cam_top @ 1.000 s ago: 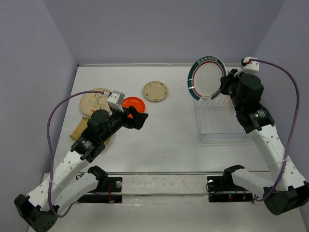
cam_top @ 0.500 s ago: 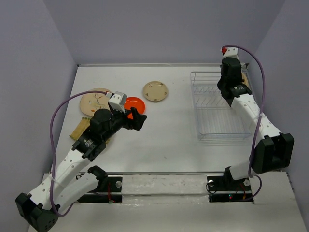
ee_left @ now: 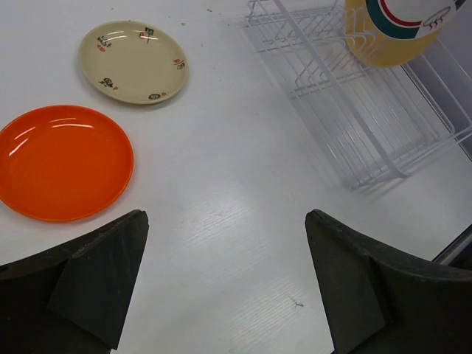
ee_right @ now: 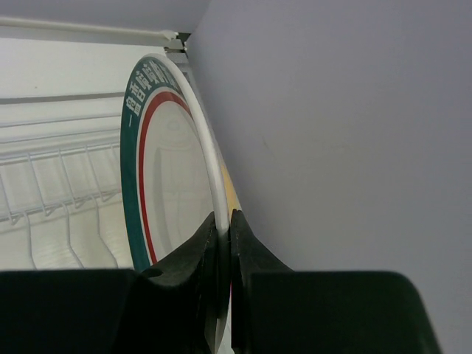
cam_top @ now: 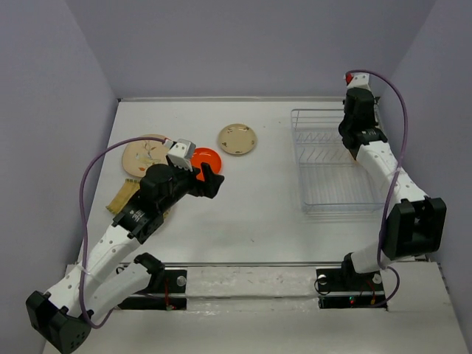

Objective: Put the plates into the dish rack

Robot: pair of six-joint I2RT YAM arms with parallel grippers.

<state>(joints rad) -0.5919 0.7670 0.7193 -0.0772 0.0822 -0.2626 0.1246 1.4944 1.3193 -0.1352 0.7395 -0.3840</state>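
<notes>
- Top view: high overhead, looking down on the dish rack (cam_top: 332,166).
- Left wrist: low, well apart, facing it.
- Right wrist: close above it; all three share it.

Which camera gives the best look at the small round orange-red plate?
The left wrist view: the small round orange-red plate lies nearly whole and unobstructed. The top view shows only part of it, behind the left arm. The right wrist view misses it.

Table (cam_top: 258,214): white, faint wood grain, 1 small dark speck (ee_left: 297,302). Walls (cam_top: 251,44): plain lavender, on 3 sides.
</notes>
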